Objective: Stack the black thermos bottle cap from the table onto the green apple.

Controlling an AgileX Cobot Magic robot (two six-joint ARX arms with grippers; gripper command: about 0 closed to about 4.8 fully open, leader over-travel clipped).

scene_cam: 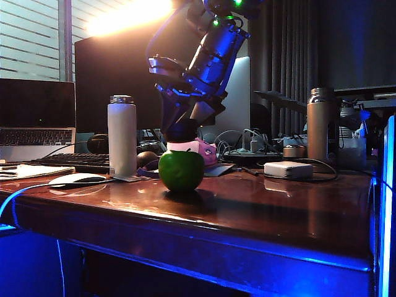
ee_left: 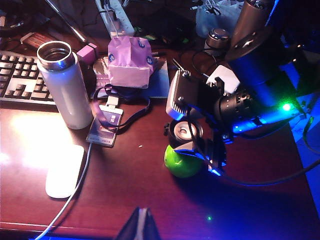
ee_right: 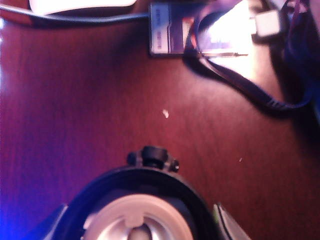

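No brand name or legible writing can be made out on any item; the card (ee_left: 106, 131) on the purple lanyard (ee_left: 131, 112) bears print too small and blurred to read. The right end effector (scene_cam: 181, 133) hangs directly above the green apple (scene_cam: 181, 170), its fingers closed on either side of the black thermos bottle cap (scene_cam: 182, 131). The cap is a squat black cylinder; in the right wrist view it (ee_right: 137, 205) shows a dark rounded rim, a pale ring-shaped inner face and a small knob at the rim's edge. In the left wrist view the same pale circular face (ee_left: 184, 132) points upward, just above the apple (ee_left: 181, 162). Whether the cap touches the apple's top cannot be told. The apple is round, glossy and bright green, and rests on the reddish-brown desk (scene_cam: 260, 204) straight beneath the right end effector. The left end effector (ee_left: 140, 225) is held well clear of the apple, with only its dark fingertips visible at the frame's edge, drawn together with nothing between them. A white bottle (scene_cam: 122, 136) with a metal rim stands apart from the right end effector, beside a white mouse (scene_cam: 77, 179). A pink-wrapped object (ee_left: 130, 61) lies beyond the apple.
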